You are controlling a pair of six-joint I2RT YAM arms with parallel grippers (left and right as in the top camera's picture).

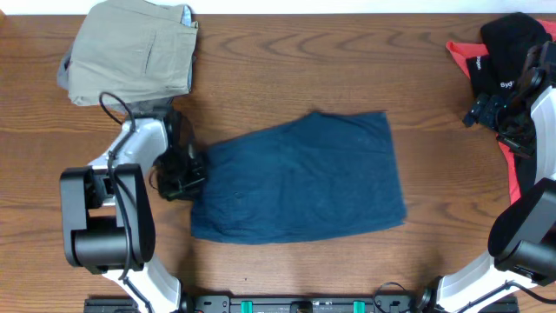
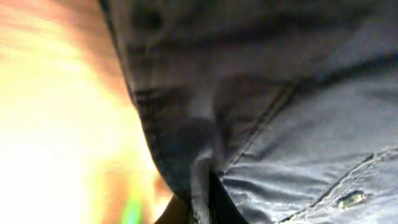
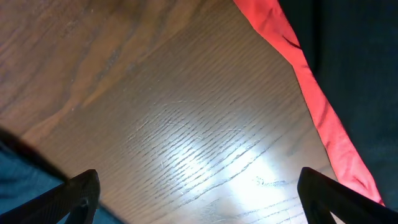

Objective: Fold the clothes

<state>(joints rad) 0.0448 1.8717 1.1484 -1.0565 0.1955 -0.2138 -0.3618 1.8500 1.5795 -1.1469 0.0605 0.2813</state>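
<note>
A brown wood-grain desk (image 1: 287, 61) is seen from above, with a robot arm at each side. Dark navy-blue fabric shorts (image 1: 300, 178) lie flat as a rough rectangle in the middle, between the two arms. The left jaws sit right at the left edge of these shorts, touching the cloth. The left wrist camera is pressed close and blurred. It shows only dark blue fabric with stitched seams and a small metal rivet (image 2: 351, 199), so I cannot tell whether the left jaws are apart or clamped on the cloth.

Beyond the left jaws, toward the far left corner of the desk, folded tan fabric shorts (image 1: 130, 48) rest on top of a grey fabric piece (image 1: 65, 74) that peeks out at the edges.

The right jaws stand wide apart, holding nothing, with both black fingertips (image 3: 81, 193) at the bottom corners of the right wrist view and bare wood between them. Just beside the right jaws lies a black fabric top with white lettering (image 1: 504, 52), heaped on a coral-red fabric piece (image 1: 517, 174) whose edge trails across the desk.
</note>
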